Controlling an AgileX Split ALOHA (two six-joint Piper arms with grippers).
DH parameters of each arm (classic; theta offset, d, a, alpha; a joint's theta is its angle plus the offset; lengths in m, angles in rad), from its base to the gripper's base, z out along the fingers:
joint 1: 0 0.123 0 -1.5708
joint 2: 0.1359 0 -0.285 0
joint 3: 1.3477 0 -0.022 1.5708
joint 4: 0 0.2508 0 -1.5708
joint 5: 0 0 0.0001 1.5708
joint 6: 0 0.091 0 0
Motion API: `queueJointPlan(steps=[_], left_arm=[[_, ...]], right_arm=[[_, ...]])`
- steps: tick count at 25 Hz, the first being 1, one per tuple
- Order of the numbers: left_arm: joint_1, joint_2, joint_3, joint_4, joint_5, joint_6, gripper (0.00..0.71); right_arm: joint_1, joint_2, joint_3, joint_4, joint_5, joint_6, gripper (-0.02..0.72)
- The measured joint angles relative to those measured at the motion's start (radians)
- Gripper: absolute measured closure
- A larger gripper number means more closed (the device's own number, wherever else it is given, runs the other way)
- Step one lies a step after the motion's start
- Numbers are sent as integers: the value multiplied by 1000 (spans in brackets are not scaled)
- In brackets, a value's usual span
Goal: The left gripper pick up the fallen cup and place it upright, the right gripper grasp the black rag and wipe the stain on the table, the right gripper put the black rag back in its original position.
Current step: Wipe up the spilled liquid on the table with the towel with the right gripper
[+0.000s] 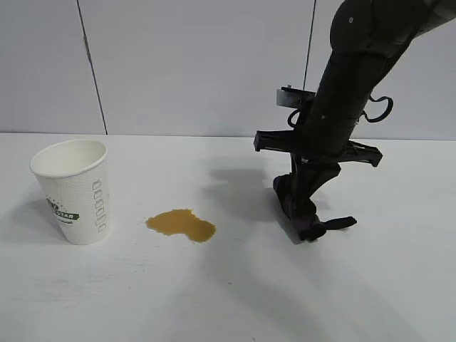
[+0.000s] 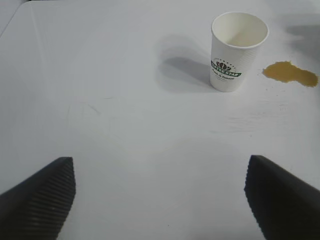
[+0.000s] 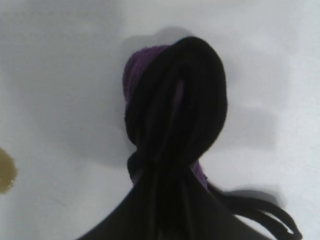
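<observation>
Rag clamped in right gripper jaws, tail dangling; may slip before reaching stain; left gripper jaws apart, clear of upright cup.

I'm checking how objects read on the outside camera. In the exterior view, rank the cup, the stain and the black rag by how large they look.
1. The cup, upright at the left, clearly largest.
2 and 3. The black rag and the stain look too alike to rank: the rag hangs bunched in the shut right pincer, partly hidden, and the stain lies flat.
</observation>
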Motion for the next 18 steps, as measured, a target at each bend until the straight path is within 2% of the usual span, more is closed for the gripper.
queueJointPlan(steps=[4, 9, 18], left_arm=[[0, 0, 0, 0, 0, 0, 51], [0, 0, 0, 0, 0, 0, 51], [0, 0, 0, 0, 0, 0, 51]], right_arm=[[30, 0, 0, 60, 6, -15, 671], [96, 0, 0, 133, -35, -19, 671], [218, 0, 0, 194, -211, -19, 671]])
